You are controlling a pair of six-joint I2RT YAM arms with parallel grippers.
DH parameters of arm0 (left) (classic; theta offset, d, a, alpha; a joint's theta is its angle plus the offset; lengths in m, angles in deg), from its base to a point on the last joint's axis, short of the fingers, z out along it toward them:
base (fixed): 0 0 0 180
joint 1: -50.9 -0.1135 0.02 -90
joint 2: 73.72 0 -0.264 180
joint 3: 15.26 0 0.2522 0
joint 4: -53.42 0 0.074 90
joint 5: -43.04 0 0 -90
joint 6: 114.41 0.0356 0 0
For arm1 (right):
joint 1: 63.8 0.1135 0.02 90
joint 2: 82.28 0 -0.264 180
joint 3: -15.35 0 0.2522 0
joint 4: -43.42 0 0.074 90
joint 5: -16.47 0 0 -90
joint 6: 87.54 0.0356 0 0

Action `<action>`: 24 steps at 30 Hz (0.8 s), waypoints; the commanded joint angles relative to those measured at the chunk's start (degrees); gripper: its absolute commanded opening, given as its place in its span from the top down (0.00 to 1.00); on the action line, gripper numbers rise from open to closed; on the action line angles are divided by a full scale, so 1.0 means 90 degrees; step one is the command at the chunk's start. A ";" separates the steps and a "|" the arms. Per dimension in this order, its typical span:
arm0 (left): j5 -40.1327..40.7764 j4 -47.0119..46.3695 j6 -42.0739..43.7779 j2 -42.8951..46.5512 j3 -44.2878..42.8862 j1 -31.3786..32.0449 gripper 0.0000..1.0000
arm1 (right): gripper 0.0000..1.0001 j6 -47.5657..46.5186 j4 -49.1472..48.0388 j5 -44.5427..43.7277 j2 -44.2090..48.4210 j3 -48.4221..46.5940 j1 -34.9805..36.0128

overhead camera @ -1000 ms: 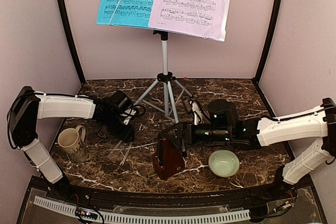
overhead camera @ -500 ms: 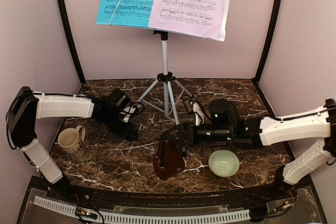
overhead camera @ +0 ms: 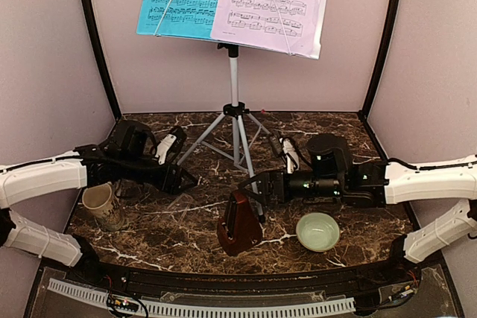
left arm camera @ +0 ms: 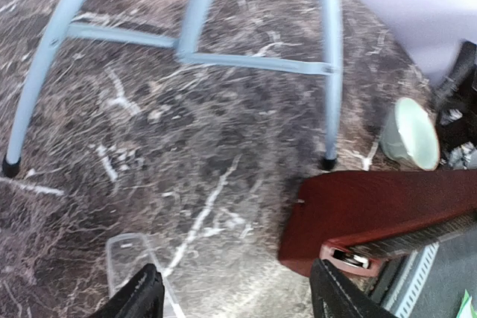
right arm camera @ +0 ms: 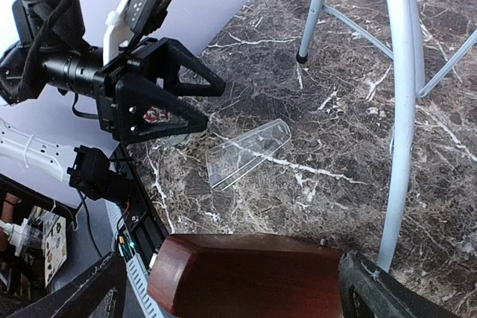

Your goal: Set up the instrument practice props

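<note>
Metronome (overhead camera: pixel 238 225) is standing upright at table (overhead camera: pixel 149 237) front-centre, long axis vertical, just at 7 o'clock of right gripper (overhead camera: pixel 254 191), which is gaping wide w/ nothing held. Left gripper (overhead camera: pixel 181 179), likewise spread & empty, is hovering farther off at metronome's 10 o'clock; right arm is sitting nearer.

Dark marbled counter (overhead camera: pixel 335 128) before me, tripod music stand (overhead camera: pixel 234 121) planted at the back, reddish-brown metronome (overhead camera: pixel 240 223) upright near the front, pale green bowl (overhead camera: pixel 317 231) just right of it, beige mug (overhead camera: pixel 100 205) far left, clear plastic cover (right arm camera: pixel 246 153) lying flat between mug and metronome.
</note>
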 commanded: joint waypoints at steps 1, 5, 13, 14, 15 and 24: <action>-0.0536 -0.1150 0.0062 0.0709 0.0690 0.0315 0.32 | 0.02 -0.0009 0.0123 -0.0124 0.0323 0.0019 0.0055; -0.0299 -0.1756 -0.0023 0.1071 0.1160 0.0686 0.37 | 0.12 0.0106 0.0431 -0.0328 0.0477 0.0315 0.0146; -0.0184 -0.2007 -0.0192 0.0890 0.1348 0.0727 0.43 | 0.45 0.0606 0.0564 -0.0977 0.0269 0.1251 0.0688; -0.0201 -0.2010 -0.0191 0.0842 0.1339 0.0725 0.44 | 0.49 0.0655 0.0520 -0.1024 0.0098 0.1316 0.0740; -0.0206 -0.2018 -0.0185 0.0816 0.1324 0.0730 0.44 | 0.53 0.0708 0.0466 -0.1037 -0.0064 0.1338 0.0779; -0.0003 -0.2006 -0.0179 0.0956 0.1342 0.0742 0.45 | 0.80 0.1001 0.0120 -0.1322 -0.1215 0.0853 0.0998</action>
